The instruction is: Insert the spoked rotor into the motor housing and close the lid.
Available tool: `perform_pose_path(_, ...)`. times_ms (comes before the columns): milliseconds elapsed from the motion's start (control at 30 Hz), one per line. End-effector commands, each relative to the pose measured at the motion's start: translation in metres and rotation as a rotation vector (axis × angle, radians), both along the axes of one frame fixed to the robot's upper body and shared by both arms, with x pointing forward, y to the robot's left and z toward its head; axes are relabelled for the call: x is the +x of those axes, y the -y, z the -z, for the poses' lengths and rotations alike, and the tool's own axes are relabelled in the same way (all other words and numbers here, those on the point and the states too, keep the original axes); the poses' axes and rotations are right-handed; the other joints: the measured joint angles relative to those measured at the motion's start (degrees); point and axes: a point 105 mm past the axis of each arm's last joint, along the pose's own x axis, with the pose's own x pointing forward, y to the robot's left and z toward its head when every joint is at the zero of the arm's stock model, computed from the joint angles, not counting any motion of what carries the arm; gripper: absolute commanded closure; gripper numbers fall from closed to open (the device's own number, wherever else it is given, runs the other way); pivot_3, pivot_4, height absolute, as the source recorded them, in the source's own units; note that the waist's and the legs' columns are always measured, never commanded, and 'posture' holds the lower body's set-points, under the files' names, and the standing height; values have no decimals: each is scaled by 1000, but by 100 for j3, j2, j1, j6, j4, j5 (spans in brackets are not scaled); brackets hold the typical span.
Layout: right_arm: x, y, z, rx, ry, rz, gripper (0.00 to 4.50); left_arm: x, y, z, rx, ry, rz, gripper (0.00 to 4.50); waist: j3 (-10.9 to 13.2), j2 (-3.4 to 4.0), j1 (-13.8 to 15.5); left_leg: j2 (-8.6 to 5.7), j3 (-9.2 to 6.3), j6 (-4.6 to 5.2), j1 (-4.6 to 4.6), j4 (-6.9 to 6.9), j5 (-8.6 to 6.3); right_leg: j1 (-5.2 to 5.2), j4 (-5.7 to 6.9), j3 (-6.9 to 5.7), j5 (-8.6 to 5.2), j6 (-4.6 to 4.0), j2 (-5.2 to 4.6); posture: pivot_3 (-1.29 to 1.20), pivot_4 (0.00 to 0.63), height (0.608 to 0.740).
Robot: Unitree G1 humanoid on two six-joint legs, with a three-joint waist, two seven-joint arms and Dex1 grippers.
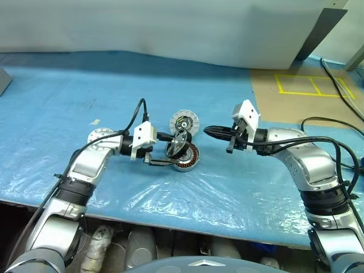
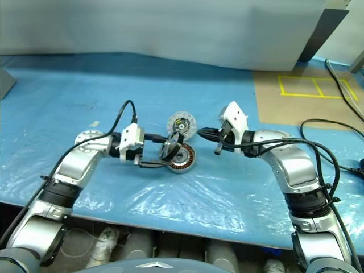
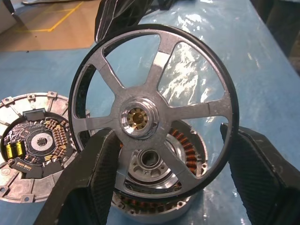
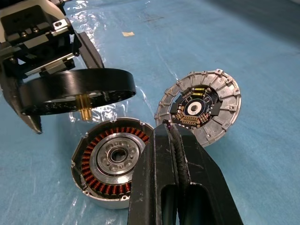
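Observation:
My left gripper (image 1: 172, 150) holds the spoked rotor (image 3: 140, 117) by its dark rim, its fingers (image 3: 89, 187) on opposite sides. The rotor (image 1: 180, 142) hangs tilted just above the motor housing (image 1: 187, 159). The housing (image 4: 112, 159) sits on the blue sheet with its copper windings facing up. The lid (image 1: 185, 121) lies flat just behind the housing, circuit side up (image 4: 201, 108). My right gripper (image 1: 209, 131) is shut and empty. It hovers to the right of the housing and points toward the gap between housing and lid.
A blue plastic sheet (image 1: 114, 85) covers the table, which ends at a front edge (image 1: 170, 219). Brown board with yellow tape lines (image 1: 307, 85) lies at the back right. Black cables (image 1: 324, 122) run along the right side. A small pale scrap (image 1: 95, 121) lies to the left.

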Motion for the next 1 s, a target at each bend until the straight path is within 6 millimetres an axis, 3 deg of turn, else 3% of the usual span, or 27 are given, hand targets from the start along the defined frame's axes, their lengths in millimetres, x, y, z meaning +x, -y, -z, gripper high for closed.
perform_pose_path(33,-5,-1,-11,13,43,-5,4500,5,6,3,47,42,24,1339,0,0,-3,0,0,0,0,0,0,0,-1,0,0,0,0,0,150,740)
perform_pose_path(167,-7,2,-9,6,42,18,4500,13,6,13,126,76,37,1339,0,0,8,0,-2,1,0,-2,0,0,0,-1,0,1,0,0,150,740)
perform_pose_path(500,-10,4,-4,-3,34,44,4500,16,14,18,134,91,53,1339,0,0,20,0,-2,0,0,-2,0,0,0,-1,1,1,-1,0,150,740)
perform_pose_path(800,-9,2,-1,-5,31,45,4500,23,6,20,167,114,19,1339,0,0,24,-1,-2,0,1,-1,0,1,1,-1,1,1,-1,0,150,740)
perform_pose_path(933,-7,0,-1,-1,32,40,4500,21,1,19,180,111,38,97,0,0,23,0,-2,0,2,-1,0,1,2,-1,1,1,-1,0,150,740)
perform_pose_path(1000,-6,-1,-1,0,32,40,4500,19,1,17,175,113,47,44,0,1,23,-1,-2,-1,2,-1,0,2,1,0,1,1,-1,0,150,740)
